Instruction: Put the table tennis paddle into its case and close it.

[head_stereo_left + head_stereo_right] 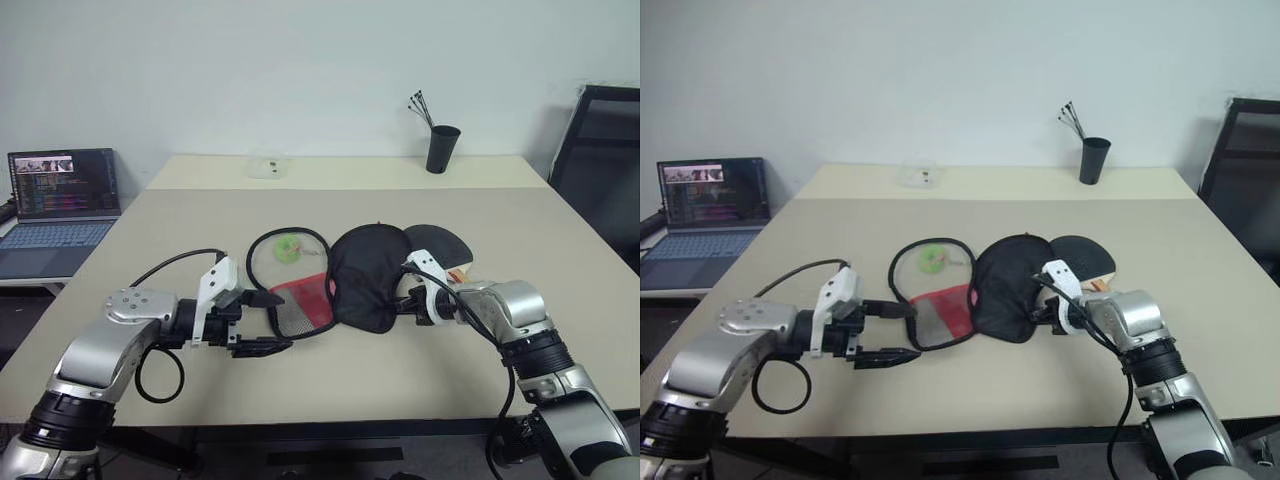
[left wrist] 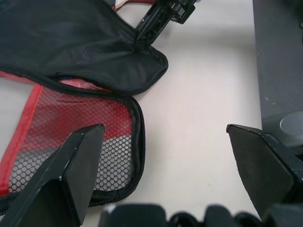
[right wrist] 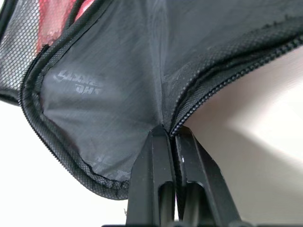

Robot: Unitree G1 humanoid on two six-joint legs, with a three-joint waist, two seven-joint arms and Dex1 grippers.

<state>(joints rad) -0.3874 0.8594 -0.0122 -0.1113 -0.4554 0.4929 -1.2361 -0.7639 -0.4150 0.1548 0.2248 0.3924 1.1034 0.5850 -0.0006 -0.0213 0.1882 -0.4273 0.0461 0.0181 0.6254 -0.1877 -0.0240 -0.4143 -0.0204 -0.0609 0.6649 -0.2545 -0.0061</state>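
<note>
The case (image 1: 365, 275) lies unzipped and spread flat mid-table, its black flap on the right and its red mesh half (image 1: 300, 300) on the left. The table tennis paddle (image 1: 445, 245) lies just behind the flap's right side, black face up, partly hidden by my right arm. My right gripper (image 3: 170, 135) is shut on the zipper edge of the black flap (image 3: 109, 94). My left gripper (image 1: 275, 322) stands open, pointing right at the near corner of the mesh half (image 2: 71, 142), close to it, with nothing between the fingers (image 2: 80, 161).
A green round item (image 1: 288, 248) lies under the mesh in the case's far-left part. At the table's back stand a black cup (image 1: 441, 148) of sticks and a small clear container (image 1: 267, 166). A laptop (image 1: 60, 200) sits left of the table, a dark chair (image 1: 600, 160) right.
</note>
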